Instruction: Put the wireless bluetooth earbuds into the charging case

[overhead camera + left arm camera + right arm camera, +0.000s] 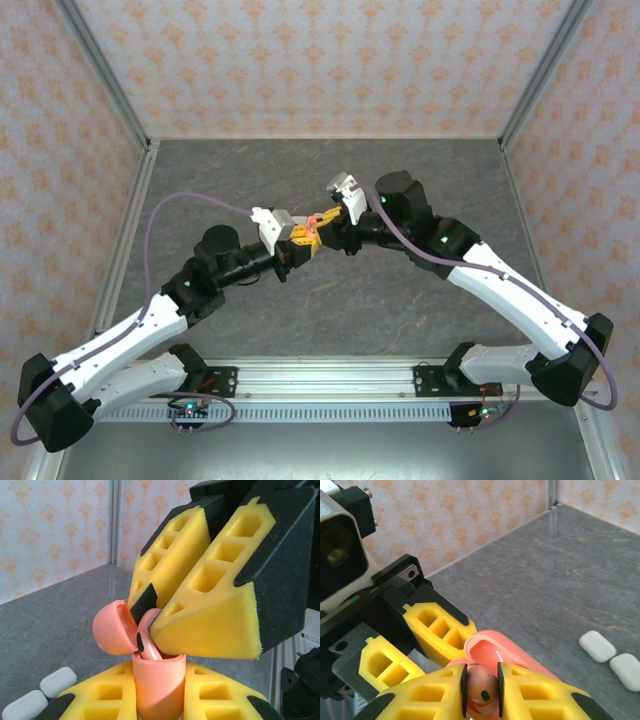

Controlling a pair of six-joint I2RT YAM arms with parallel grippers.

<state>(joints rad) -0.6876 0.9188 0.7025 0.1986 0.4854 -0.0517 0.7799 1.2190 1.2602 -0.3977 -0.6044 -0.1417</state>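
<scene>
- The left gripper [159,676] has its jaws clamped on the body of the pink charging case [157,695], which stands upright with its lid open.
- Just above it, the right gripper [481,681] pinches the salmon-pink earbud [148,632] by the head. The stem enters the case, perhaps not yet seated.
- The earbud is probably light, hard and slippery, so hold the head gently.
- Farther away, two white cases [612,657] lie on the table [560,570].

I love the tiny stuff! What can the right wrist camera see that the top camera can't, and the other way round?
Right wrist: a pink earbud pinched in the right pincer, plus two white cases lying on the table. Top: both whole arms and the rail they are bolted to. Both: the pink case gripped by the left pincer, right where the two pincers meet.
</scene>
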